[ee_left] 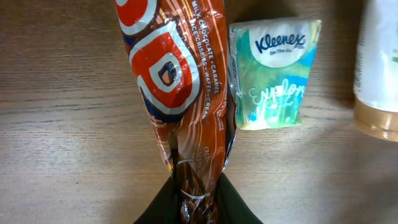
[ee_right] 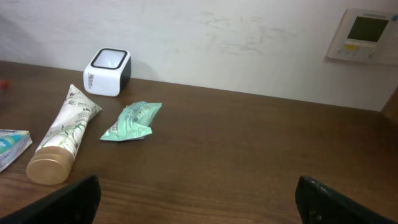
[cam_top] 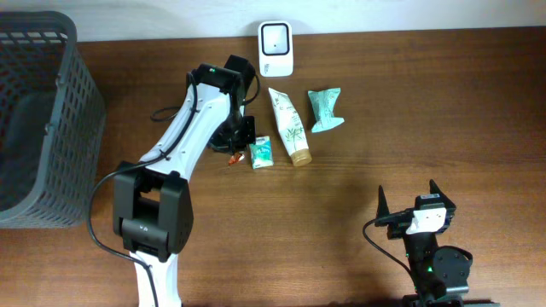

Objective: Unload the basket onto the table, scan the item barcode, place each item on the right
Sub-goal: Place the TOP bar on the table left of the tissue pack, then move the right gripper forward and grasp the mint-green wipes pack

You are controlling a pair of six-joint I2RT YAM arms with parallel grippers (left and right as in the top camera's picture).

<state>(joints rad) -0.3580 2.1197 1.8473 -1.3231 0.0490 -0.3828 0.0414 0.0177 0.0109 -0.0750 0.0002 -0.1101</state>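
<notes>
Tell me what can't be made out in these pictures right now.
- Left wrist: the snack wrapper shows no barcode on the side facing up.
- Left wrist: the left fingers are cut off by the bottom edge, so whether they grip the wrapper is unclear.
- Overhead: the wrapper is mostly hidden beneath the left arm.
- Left wrist: the lotion tube is cut off by the right edge.
- Overhead: the basket runs off the left edge.

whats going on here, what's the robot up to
The left hand pinches the end of an orange chocolate wafer bar held above the table near a Kleenex pack. The white scanner sits at the table's back edge, so no scan yet. The right hand is open, holding nothing.
</notes>
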